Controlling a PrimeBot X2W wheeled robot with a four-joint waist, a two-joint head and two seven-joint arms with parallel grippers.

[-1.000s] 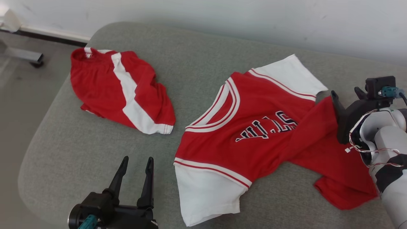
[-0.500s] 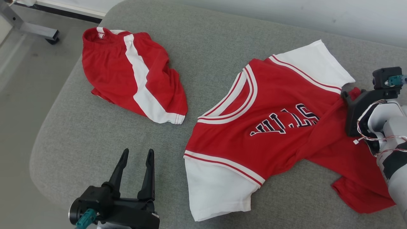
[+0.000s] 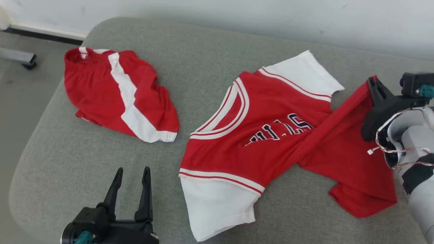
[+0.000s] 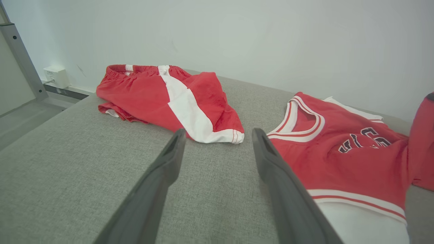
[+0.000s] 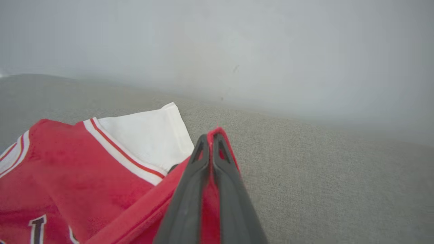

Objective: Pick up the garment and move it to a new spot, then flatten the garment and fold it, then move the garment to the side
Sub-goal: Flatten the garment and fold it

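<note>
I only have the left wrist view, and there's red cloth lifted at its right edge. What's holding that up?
Observer: The right gripper is shut on the jersey, pinching its red edge between the fingers.
Operator: Is the whole jersey off the cushion?
Observer: No. In the head view only that pinched edge is raised. The body and both white sleeves lie on the grey cushion.
Operator: What's beyond the gripper?
Observer: The right wrist view has bare cushion, then a pale wall.
</note>
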